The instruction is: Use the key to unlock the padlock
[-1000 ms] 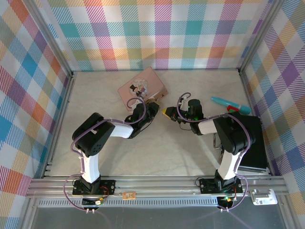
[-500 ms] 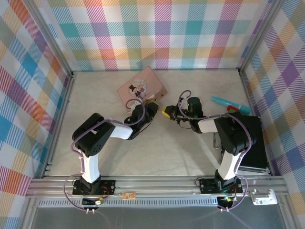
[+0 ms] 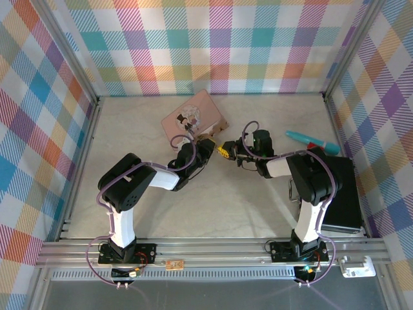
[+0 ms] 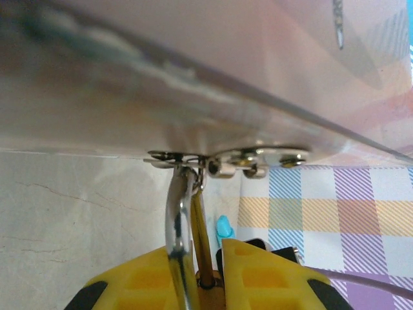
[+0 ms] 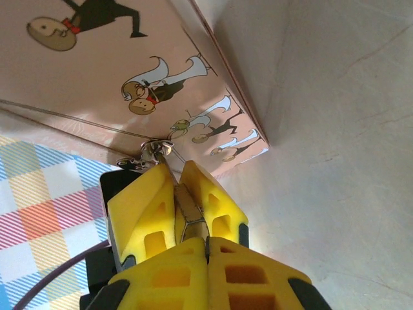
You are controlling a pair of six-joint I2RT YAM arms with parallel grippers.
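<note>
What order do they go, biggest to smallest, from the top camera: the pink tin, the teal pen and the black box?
1. black box, biggest even though it is partly covered
2. pink tin
3. teal pen

Overhead view — 2 wrist close-ups of tin (image 3: 193, 118)

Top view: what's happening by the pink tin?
The left gripper clamps the padlock, its shackle hooked through the pink tin's clasp. The right gripper, shut, meets it nose to nose at the padlock's base. Whether the key sits between its fingers can't be made out.
</note>
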